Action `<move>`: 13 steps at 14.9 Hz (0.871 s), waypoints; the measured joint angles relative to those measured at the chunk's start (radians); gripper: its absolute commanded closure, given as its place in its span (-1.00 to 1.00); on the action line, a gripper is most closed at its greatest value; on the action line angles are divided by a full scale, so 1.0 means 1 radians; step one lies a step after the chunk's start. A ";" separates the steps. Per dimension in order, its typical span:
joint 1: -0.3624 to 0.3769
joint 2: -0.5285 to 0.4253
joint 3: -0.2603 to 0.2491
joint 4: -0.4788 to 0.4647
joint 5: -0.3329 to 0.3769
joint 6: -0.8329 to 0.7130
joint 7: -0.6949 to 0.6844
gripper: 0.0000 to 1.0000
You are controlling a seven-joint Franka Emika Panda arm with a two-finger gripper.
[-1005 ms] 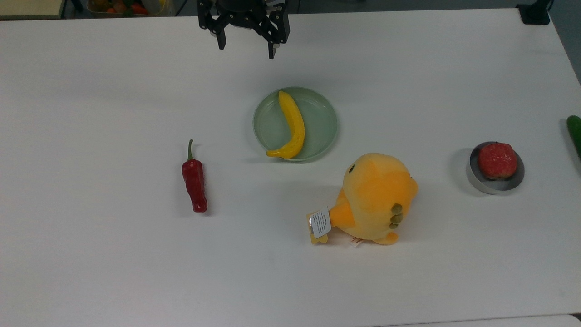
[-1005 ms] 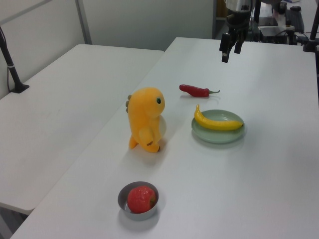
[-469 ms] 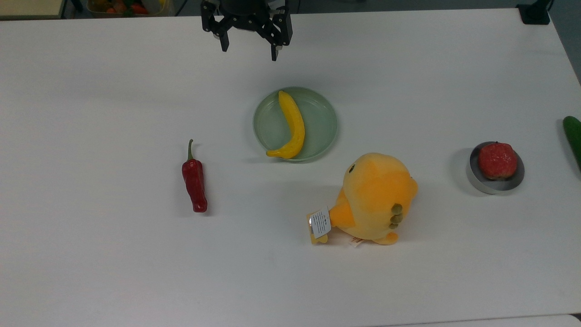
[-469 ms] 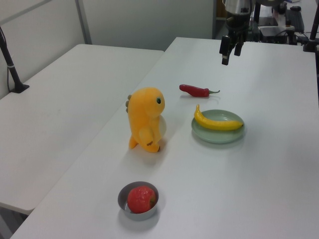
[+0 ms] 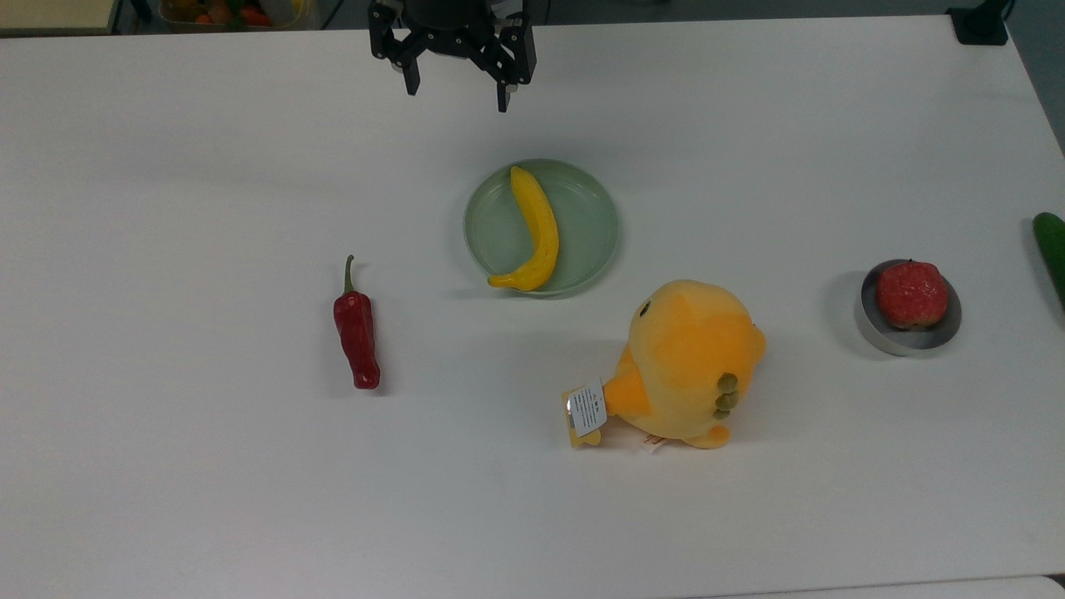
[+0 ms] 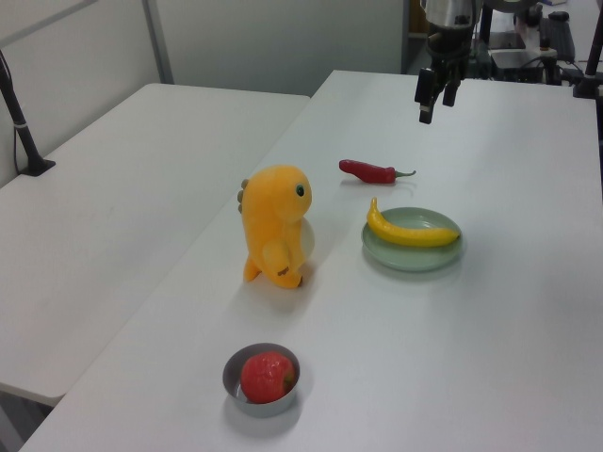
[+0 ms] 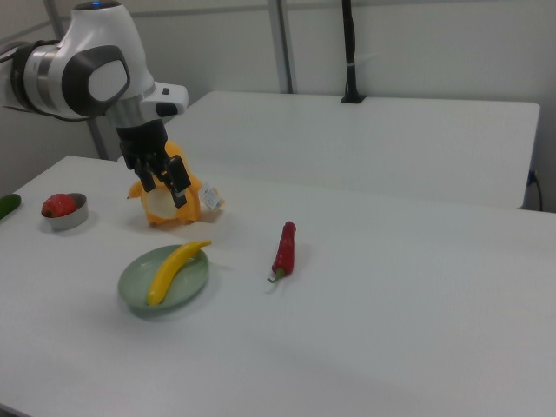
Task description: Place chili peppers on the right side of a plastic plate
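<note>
The dark-red chili pepper (image 5: 358,333) (image 6: 369,171) (image 7: 284,248) lies on the white table, left of the plastic plate in the top view, with its green stem pointing to the far edge. The pale-green plastic plate (image 5: 591,225) (image 6: 415,256) (image 7: 137,280) holds a yellow banana (image 5: 537,229). My gripper (image 5: 456,96) (image 6: 436,105) (image 7: 165,193) hangs open and empty above the table beyond the plate, well apart from the chili.
An orange plush toy (image 5: 691,362) stands just right of and nearer than the plate in the top view. A grey metal dish (image 5: 882,341) with a round red fruit sits further right. A green cucumber (image 5: 1052,249) pokes in at the top view's right edge.
The gripper shifted slightly to the top view's right and a touch toward the plate, then held still. Nothing on the table moved but the cucumber, which shifted slightly further into the top view.
</note>
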 measured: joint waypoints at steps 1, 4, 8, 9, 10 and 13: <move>0.000 0.000 0.000 0.000 0.000 0.000 0.000 -1.00; 0.000 0.000 0.000 0.000 0.000 0.000 0.000 -1.00; -0.002 0.004 0.000 -0.012 0.000 0.033 -0.027 -1.00; -0.007 0.007 0.000 -0.016 0.000 0.049 -0.054 -1.00; -0.019 0.012 0.000 -0.018 -0.001 0.061 -0.091 -1.00; -0.075 0.046 0.000 -0.025 -0.006 0.162 -0.222 -1.00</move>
